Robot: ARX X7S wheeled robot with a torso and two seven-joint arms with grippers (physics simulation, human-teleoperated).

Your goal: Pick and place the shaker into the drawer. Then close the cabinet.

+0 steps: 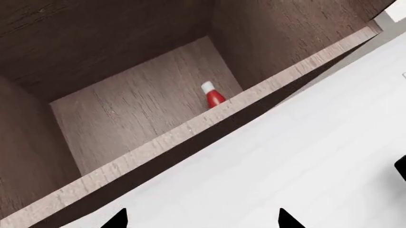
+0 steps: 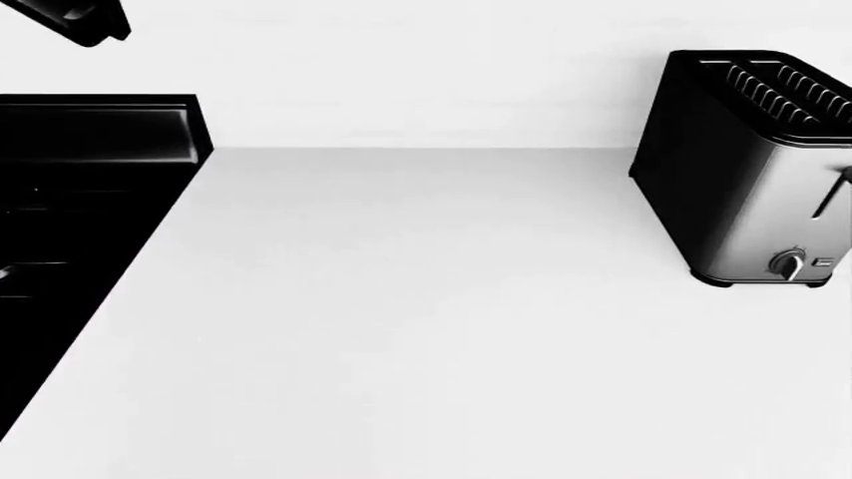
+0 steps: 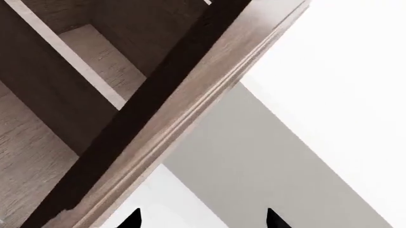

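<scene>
- The small red cylindrical shaker with silvery cap (image 1: 212, 96) stands inside the light brown wooden drawer (image 1: 190, 127), seemingly released.
- Both my claws (image 1: 201, 219) (image 3: 201, 218) gape, empty.
- Next I judge: push the drawer shut.

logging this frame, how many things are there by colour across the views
red: 1, the shaker standing in the drawer
wood brown: 1, the drawer
silver and black: 1, the toaster
black: 1, the cooktop
total: 4

No text, label, brand or number is readable anywhere.
</scene>
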